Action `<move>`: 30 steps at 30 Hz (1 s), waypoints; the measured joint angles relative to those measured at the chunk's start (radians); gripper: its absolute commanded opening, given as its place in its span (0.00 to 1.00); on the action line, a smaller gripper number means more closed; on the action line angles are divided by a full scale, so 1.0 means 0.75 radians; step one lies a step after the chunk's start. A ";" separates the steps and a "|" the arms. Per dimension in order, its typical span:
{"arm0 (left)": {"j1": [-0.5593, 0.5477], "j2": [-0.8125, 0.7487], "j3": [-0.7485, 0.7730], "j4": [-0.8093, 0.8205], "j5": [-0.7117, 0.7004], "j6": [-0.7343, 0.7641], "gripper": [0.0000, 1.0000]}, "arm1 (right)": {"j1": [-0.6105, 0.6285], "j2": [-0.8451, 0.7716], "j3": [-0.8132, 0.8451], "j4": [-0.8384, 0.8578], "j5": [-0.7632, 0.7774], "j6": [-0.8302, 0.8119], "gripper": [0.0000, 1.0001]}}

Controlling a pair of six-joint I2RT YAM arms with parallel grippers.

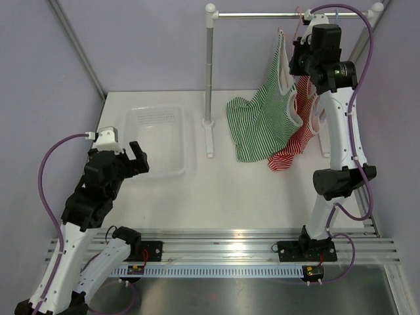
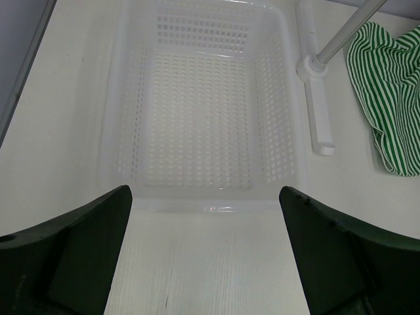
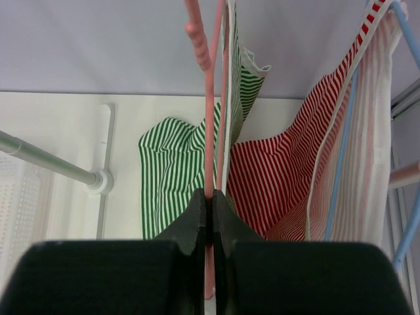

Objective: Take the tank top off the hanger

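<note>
Risk of hauling hanger and garment together. Clamped shut in right gripper (image 3: 209,200): thin pink plastic hanger (image 3: 209,131); cannot tell whether cloth is caught too. Draped on that hanger, under grey metal rail (image 1: 289,14): green-and-white striped tank top (image 1: 259,115), hem slumped on white table, touching red-and-white striped tank top (image 1: 298,134) beside it. Could unhook hanger if pulled, snag 1 strap, or drag red neighbour along. Spread wide and empty over white perforated plastic basket (image 2: 131,98): left gripper (image 2: 205,193), well apart, steadying nothing.
</note>
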 measured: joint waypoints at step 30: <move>-0.695 0.912 0.883 0.339 0.106 0.046 0.99 | 0.008 -1.042 -0.876 -0.088 -0.668 0.250 0.00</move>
